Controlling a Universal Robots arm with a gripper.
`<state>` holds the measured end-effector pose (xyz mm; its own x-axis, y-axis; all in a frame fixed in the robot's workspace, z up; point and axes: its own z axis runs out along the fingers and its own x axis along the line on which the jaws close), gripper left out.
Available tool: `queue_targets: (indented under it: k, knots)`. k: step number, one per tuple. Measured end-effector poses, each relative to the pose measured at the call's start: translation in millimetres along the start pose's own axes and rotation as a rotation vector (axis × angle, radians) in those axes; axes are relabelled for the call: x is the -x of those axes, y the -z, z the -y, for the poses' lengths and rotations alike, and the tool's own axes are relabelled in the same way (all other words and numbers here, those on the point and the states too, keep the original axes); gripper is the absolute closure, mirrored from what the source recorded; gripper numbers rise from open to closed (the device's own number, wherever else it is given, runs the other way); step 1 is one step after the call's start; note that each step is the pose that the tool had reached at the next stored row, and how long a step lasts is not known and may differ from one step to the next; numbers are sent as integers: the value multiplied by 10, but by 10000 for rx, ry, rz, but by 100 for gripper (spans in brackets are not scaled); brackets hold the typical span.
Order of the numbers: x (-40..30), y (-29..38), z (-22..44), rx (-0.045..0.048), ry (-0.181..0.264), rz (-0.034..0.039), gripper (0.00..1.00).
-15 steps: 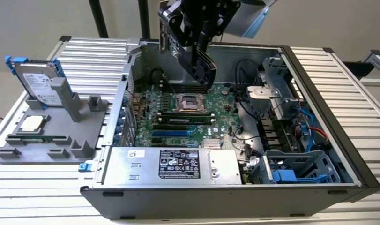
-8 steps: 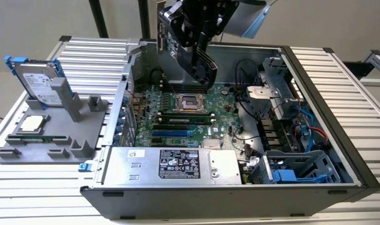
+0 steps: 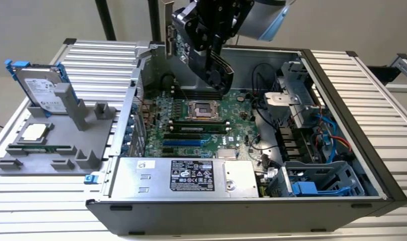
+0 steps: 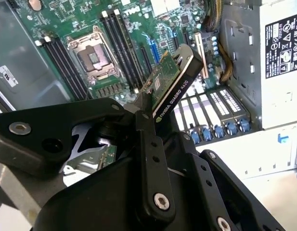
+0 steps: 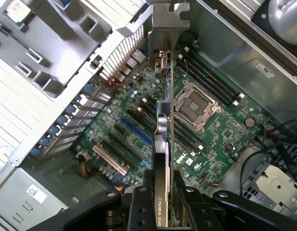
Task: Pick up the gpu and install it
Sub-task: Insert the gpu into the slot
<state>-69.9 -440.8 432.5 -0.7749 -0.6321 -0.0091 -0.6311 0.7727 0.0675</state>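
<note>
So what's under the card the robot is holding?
The open computer's green motherboard, with its square processor socket and long slots. The gpu, shut in the hand, hangs above it and covers a strip of the board.

tool [image 3: 217,73] clamps gpu [image 3: 185,45] | above motherboard [image 3: 189,125] | case [image 3: 223,221] open

The gpu [image 5: 161,159], green board with silver bracket, hangs edge-on above the motherboard [image 5: 220,139].

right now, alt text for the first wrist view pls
The gripper holds the gpu edge-on above the motherboard inside an open computer case, silver bracket at the card's far end. A grey parts holder sits outside the case.
</note>
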Motion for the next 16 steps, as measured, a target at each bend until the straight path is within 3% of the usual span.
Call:
queue_targets:
  k: [16]
  knots:
    - [0,0,0,12,1305,-89,100]
